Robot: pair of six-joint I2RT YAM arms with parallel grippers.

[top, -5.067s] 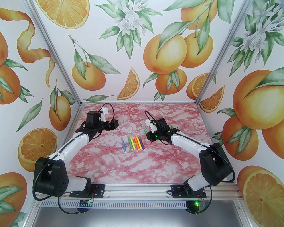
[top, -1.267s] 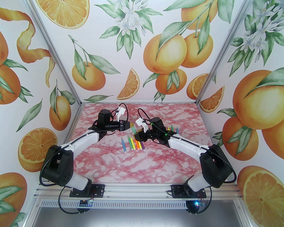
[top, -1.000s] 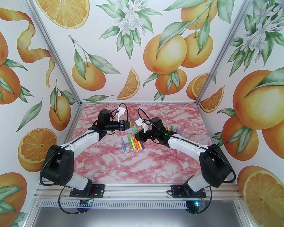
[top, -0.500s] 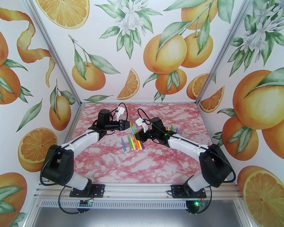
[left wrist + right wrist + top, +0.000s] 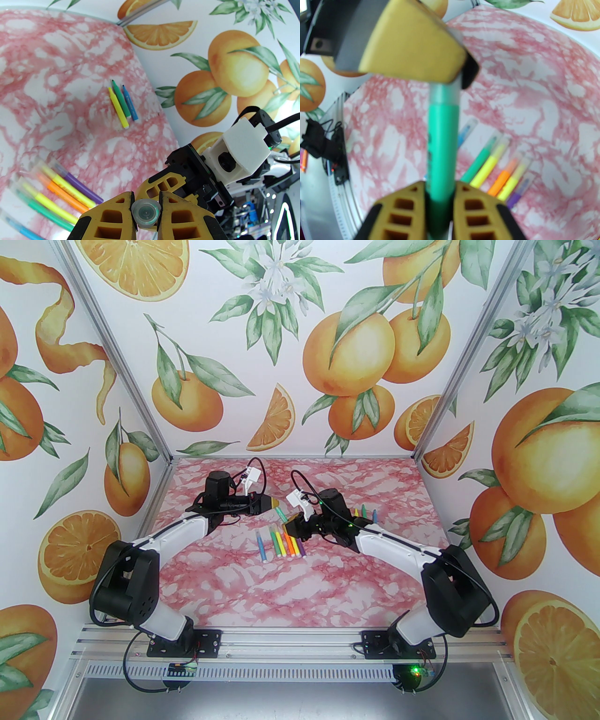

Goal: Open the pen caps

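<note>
Pulling phase on the green pen (image 5: 441,145): its clear cap (image 5: 145,212) sits pinched tight in the left claw (image 5: 145,199), and the barrel is clamped in the right claw (image 5: 440,187). Five seconds back the left claw was parked far off. Now they're tip to tip, and the left has edged away slightly. The cap looks still seated, so not open yet. The capped row (image 5: 281,543) lies just below both claws, with three open pens (image 5: 121,105) beyond the right claw.

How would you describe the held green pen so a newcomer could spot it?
On the pink marbled table, find the row of capped felt-tip pens. The slim green plastic pen is the only one raised above it, clamped between the left tool and right tool.
</note>
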